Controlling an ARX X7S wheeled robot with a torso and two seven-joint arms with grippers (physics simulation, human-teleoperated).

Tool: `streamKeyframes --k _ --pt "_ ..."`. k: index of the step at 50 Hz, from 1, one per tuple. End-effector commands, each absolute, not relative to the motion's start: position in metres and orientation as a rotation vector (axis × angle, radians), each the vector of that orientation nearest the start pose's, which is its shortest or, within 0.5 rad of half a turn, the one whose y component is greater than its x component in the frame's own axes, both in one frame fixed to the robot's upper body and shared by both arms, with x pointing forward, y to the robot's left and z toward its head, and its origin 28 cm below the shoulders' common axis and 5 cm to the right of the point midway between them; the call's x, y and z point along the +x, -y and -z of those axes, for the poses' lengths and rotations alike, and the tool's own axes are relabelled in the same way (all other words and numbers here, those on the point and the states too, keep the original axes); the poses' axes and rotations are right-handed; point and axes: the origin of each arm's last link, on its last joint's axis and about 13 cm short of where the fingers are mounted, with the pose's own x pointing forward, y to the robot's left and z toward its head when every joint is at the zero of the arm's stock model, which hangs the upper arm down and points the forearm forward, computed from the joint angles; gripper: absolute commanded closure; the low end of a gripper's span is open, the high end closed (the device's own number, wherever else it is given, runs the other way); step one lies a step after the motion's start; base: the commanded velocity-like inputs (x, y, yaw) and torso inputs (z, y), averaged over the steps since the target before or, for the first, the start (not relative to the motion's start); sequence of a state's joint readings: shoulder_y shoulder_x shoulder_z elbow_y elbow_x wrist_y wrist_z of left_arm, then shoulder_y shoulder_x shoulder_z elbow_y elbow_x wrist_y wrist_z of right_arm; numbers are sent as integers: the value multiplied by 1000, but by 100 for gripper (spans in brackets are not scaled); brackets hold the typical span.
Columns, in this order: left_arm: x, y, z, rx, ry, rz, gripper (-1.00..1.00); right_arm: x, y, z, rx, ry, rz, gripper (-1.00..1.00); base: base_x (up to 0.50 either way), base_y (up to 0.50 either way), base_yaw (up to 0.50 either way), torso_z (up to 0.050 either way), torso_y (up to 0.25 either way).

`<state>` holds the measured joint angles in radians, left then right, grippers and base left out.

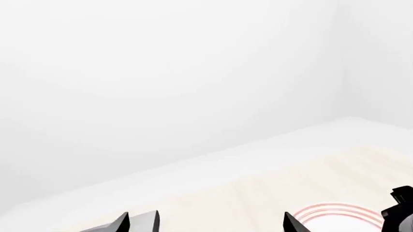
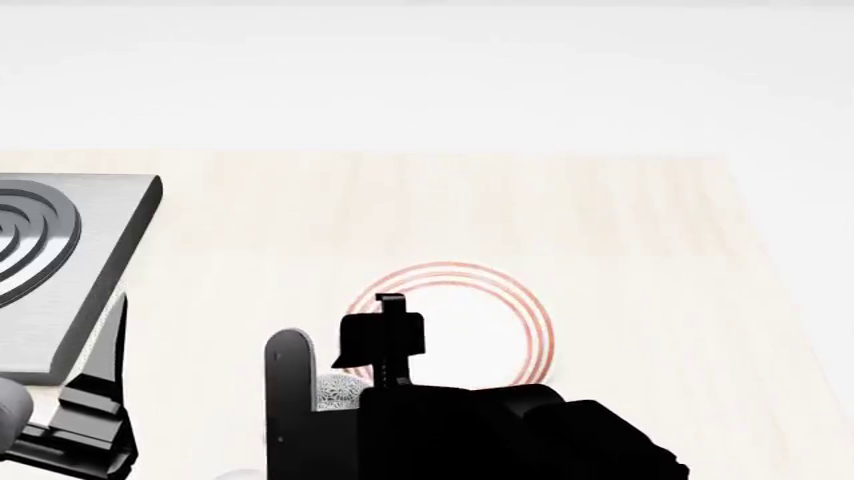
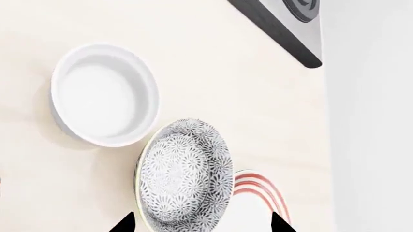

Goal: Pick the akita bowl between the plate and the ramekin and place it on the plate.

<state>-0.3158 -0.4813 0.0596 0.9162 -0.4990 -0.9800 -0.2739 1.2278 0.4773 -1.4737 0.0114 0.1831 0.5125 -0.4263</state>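
Observation:
In the right wrist view the speckled grey-and-white akita bowl (image 3: 184,176) is tilted, between the white ramekin (image 3: 103,94) and the red-ringed plate (image 3: 255,195), and it overlaps the plate's rim. My right gripper (image 3: 201,224) is open. Its fingertips stand wide on either side of the bowl, and plate shows between the bowl and one tip. In the head view the bowl (image 2: 342,393) peeks out under the right gripper (image 2: 336,372) at the plate's (image 2: 514,320) near-left edge. The left gripper (image 1: 216,223) is open and holds nothing. It sits low at the left (image 2: 94,420).
A dark grey burner slab with concentric rings (image 2: 67,260) lies at the table's far left and shows again (image 3: 284,29) past the ramekin. The pale wood tabletop (image 2: 641,230) runs to a white wall. The right arm (image 2: 507,435) blocks the near middle.

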Motion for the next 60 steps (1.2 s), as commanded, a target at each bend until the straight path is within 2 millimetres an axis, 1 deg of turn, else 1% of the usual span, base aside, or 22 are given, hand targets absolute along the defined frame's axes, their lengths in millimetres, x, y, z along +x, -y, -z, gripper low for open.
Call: streamKeyframes --k 1,6,12,38,60 --pt "194 -237 -188 212 173 145 -100 338 55 -168 -1246 -155 -1106 -100 0 0 0 0 0" --pt "193 -238 -188 209 173 146 -100 334 53 -165 -1228 -178 -1159 -100 0 0 0 0 0" --pt "194 -239 -188 208 172 143 -100 335 51 -162 -1217 -189 -1179 -100 0 0 0 0 0" --pt "191 -239 -190 206 181 147 -100 344 48 -149 -1188 -217 -1178 -100 0 0 0 0 0" --pt "192 -240 -189 200 182 148 -100 345 46 -136 -1180 -251 -1223 -100 0 0 0 0 0"
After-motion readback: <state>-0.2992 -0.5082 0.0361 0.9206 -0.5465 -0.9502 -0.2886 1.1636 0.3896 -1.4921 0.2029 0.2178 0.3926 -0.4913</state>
